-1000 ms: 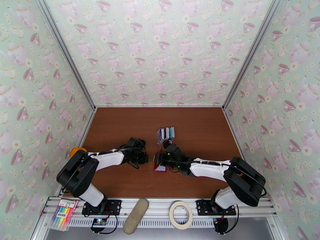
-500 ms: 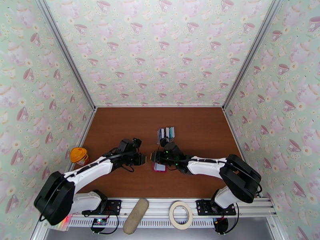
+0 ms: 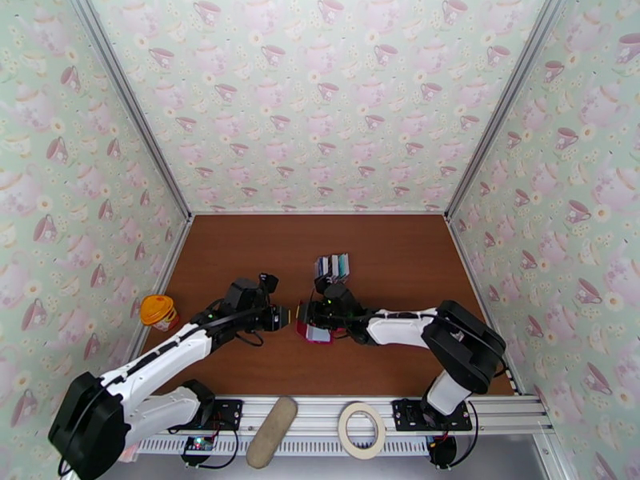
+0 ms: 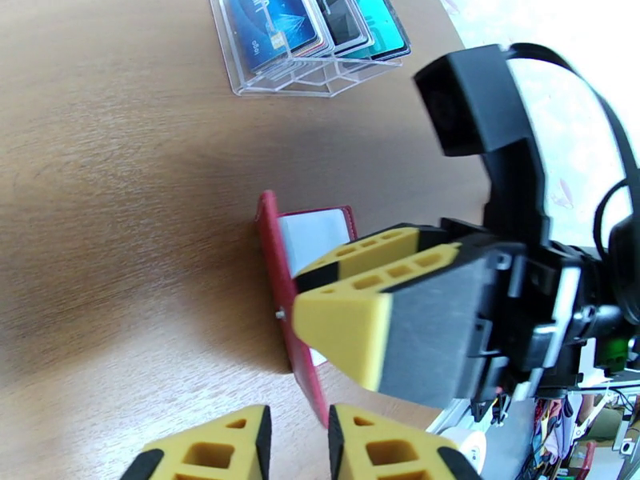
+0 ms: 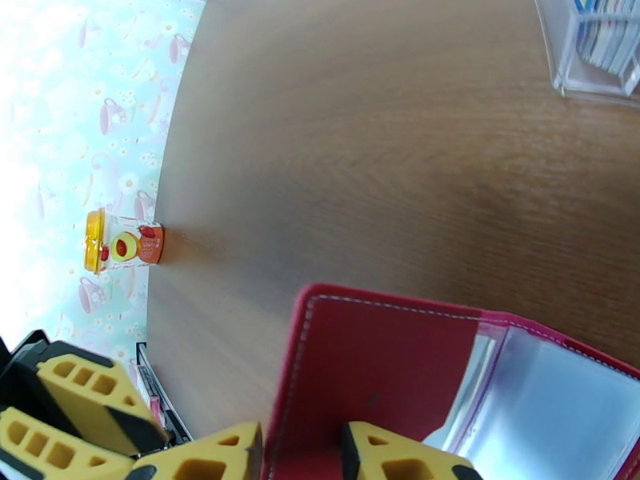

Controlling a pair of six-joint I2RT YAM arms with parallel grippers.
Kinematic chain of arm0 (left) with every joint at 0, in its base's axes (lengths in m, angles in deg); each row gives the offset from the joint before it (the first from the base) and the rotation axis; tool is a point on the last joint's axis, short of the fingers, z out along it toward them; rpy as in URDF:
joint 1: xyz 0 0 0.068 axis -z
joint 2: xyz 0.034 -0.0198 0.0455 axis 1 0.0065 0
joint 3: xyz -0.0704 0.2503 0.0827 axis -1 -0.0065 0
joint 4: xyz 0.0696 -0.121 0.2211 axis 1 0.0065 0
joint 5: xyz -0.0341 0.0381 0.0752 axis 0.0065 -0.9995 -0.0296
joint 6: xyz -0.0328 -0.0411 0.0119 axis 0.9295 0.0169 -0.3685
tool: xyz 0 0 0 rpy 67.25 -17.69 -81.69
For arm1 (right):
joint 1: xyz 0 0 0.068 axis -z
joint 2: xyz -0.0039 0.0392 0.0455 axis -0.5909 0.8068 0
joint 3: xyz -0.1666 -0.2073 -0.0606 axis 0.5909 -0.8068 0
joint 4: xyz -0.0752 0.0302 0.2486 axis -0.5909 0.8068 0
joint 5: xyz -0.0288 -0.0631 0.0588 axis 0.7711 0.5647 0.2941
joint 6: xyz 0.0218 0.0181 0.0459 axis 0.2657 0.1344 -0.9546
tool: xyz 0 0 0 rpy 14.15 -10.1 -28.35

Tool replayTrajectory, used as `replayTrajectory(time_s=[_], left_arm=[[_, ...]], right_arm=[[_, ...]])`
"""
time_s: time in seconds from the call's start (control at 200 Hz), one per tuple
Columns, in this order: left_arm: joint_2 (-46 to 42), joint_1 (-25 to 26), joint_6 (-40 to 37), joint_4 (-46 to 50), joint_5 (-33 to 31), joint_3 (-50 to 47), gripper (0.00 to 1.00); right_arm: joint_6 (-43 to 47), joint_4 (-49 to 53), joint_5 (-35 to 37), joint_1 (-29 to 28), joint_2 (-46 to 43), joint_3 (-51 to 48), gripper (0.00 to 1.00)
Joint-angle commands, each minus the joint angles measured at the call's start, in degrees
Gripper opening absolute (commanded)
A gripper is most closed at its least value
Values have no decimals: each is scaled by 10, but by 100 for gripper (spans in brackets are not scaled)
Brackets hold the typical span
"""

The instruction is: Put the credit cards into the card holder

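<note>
The card holder is a red wallet lying open near the table's middle, one red cover raised on edge. My right gripper is a little open against that cover, both yellow fingertips on its inner side. My left gripper faces it from the left with its jaws a little open. Its fingertips are just short of the cover's lower edge and hold nothing. The credit cards stand in a clear plastic stand behind the wallet: blue, dark and teal ones.
An orange-lidded cup stands by the left wall. A tape roll and a beige oblong pad lie on the front rail. Bare brown table stretches behind and left of the grippers.
My left gripper has let its jaws part and drawn back to the left. My right gripper has pushed the wallet's cover open and shifted slightly left with it.
</note>
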Motion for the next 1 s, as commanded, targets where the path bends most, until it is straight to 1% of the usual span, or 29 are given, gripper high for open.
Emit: replayTrajectory(time_s=[0.0,0.165,0.245,0.656,0.831,0.997], left_arm=[[3,3,0,-7,17,-5,26],[22,9,5,-35,29,-6,24],[29,15,7,-51,33,-6,23],[115,45,18,-129,39,-4,22],[150,46,10,-129,19,-3,22],[169,46,8,-126,4,-13,21]], right_arm=[[-11,-18,-12,3,16,15,29],[-14,-15,-10,7,27,13,19],[-15,-17,-13,10,33,11,16],[-15,-29,-21,24,53,-8,15],[-10,-26,-20,26,54,-14,14],[-1,-18,-22,31,46,-19,16]])
